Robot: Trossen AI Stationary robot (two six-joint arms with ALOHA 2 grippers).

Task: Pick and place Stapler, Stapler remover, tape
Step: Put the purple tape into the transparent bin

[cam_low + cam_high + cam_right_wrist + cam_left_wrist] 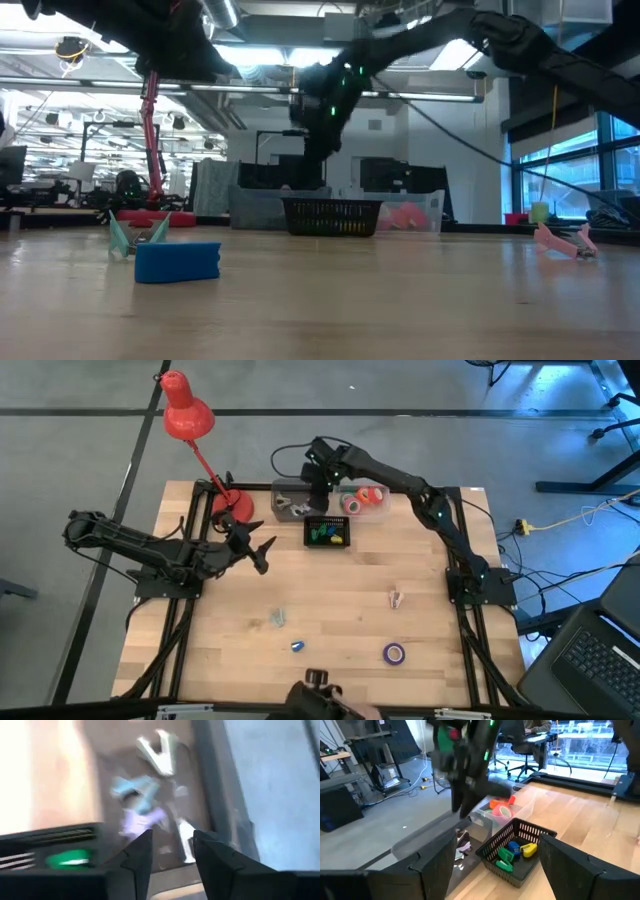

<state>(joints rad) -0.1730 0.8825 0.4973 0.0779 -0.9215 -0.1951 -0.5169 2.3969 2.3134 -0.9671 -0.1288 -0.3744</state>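
Note:
My right gripper (319, 493) (172, 844) hovers open over the left part of a clear tray (283, 488) at the table's far edge. Several staple removers (142, 802), white, blue and purple, lie in the tray below its fingertips. The tray's right part holds red-orange tape rolls (362, 499) (500, 810). A black basket (327, 532) (517, 851) in front of the tray holds green, blue and yellow staplers. On the table lie a purple tape roll (394, 653), a blue stapler (297, 646) (178, 262), a teal remover (278, 618) and a pink remover (397, 598). My left gripper (262, 552) (492, 865) waits open, left of the basket.
A red desk lamp (188, 415) stands at the far left corner, its base (232, 505) beside the tray. The right arm (420, 495) stretches across the far right of the table. A dark object (318, 682) sits at the near edge.

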